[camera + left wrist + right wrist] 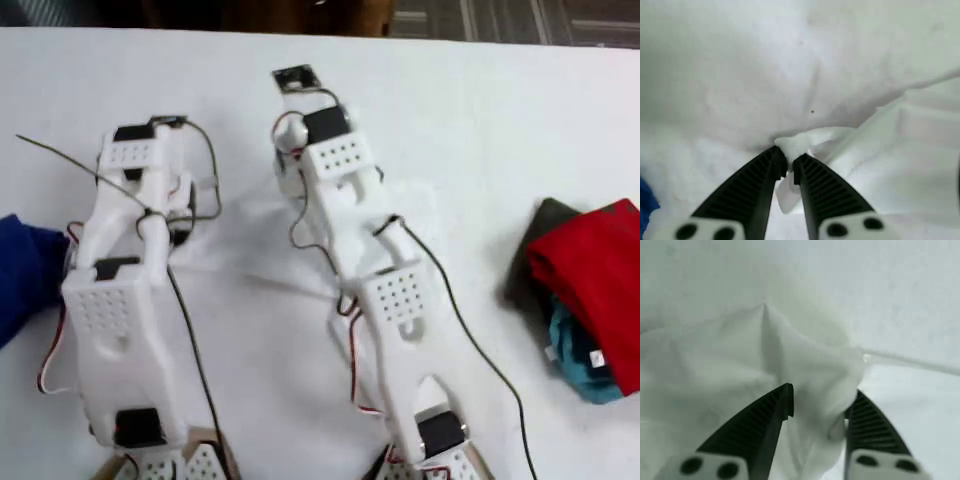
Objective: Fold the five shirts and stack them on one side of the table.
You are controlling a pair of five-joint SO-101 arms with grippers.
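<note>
A white shirt (245,240) lies spread on the white table (480,110) under both arms, with faint creases showing. My left gripper (788,162) is shut on a small pinched fold of the white shirt (805,137). My right gripper (820,402) holds a thick bunch of the white shirt (810,365) between its fingers, and the cloth rises in a ridge away from them. In the high view the left arm (130,260) is at the left and the right arm (370,250) runs through the middle.
A blue shirt (25,270) lies at the table's left edge, and a corner of the blue shirt (646,207) appears beside my left gripper. At the right edge a red shirt (595,270), a teal shirt (580,365) and a dark shirt (535,250) are piled together.
</note>
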